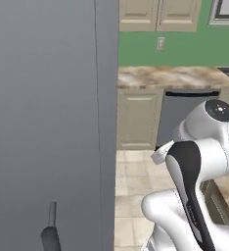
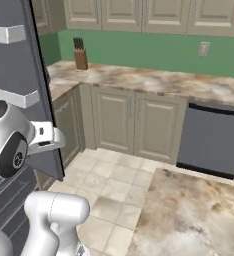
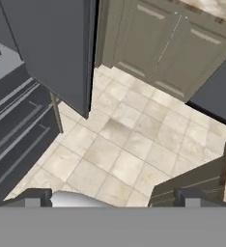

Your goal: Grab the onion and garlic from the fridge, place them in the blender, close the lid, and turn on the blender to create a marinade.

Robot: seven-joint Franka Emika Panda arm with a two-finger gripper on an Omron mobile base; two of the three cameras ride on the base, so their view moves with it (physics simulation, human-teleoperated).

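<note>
The fridge [image 1: 48, 122] is a tall grey slab across the left of the left base view, with the end of its dark bar handle [image 1: 50, 230] low down. In the right base view its door [image 2: 41, 105] stands open, with white door bins [image 2: 11, 34] on the inside. The hand view looks down past the open door [image 3: 57, 48] at grey drawers [image 3: 18, 125] and tiled floor. My gripper [image 3: 112, 200] is open, its fingertips [image 3: 30, 198] wide apart with nothing between them. Onion, garlic, blender and lid are out of view.
A marble counter [image 2: 139, 80] with beige cabinets runs along the green wall and carries a knife block [image 2: 80, 57]. A dark dishwasher [image 2: 214, 145] sits under it. A second marble counter [image 2: 189, 215] lies close at the lower right. Tiled floor [image 3: 129, 140] lies between fridge and cabinets.
</note>
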